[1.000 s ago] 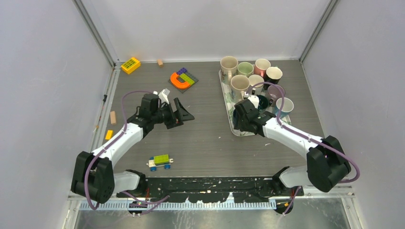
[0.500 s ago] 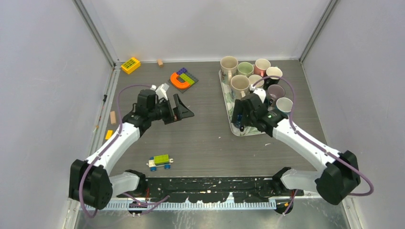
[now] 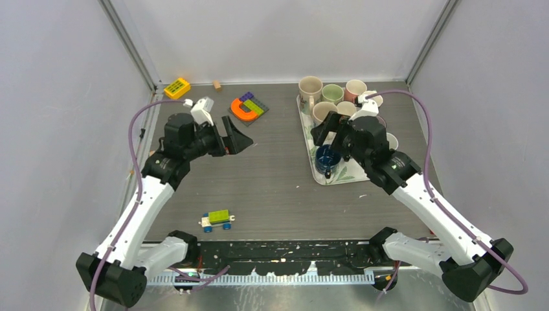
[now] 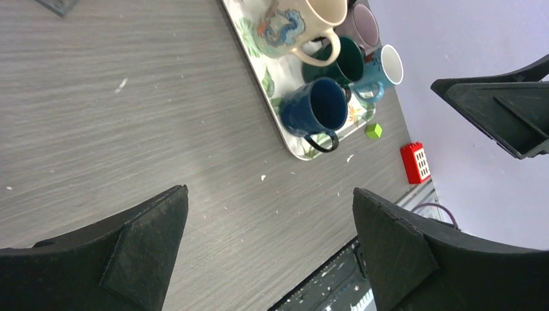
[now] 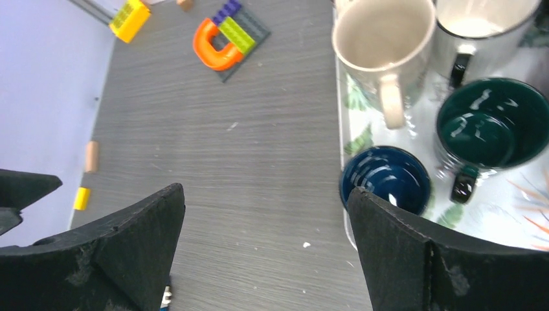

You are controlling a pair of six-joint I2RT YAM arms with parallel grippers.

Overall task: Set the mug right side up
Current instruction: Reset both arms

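The dark blue mug (image 3: 327, 159) stands mouth up at the near left corner of the leaf-patterned tray (image 3: 316, 176), handle toward the arms. It shows in the left wrist view as mug (image 4: 315, 107) and in the right wrist view as mug (image 5: 386, 178), its glossy inside facing up. My right gripper (image 3: 333, 133) hangs open above and just behind it, touching nothing. My left gripper (image 3: 238, 137) is open over bare table, well left of the tray. In both wrist views each gripper (image 4: 268, 246) (image 5: 265, 246) has nothing between its fingers.
Several more upright mugs fill the tray, among them a dark green mug (image 5: 492, 123) and a cream mug (image 5: 382, 35). An orange U-shaped piece on a brick plate (image 3: 246, 108), a yellow block (image 3: 177, 88) and a toy car (image 3: 217, 220) lie on the table's left half.
The right gripper opened, let go of the blue mug on the tray, and rose back and up. The left gripper opened wider and lifted toward the back left.
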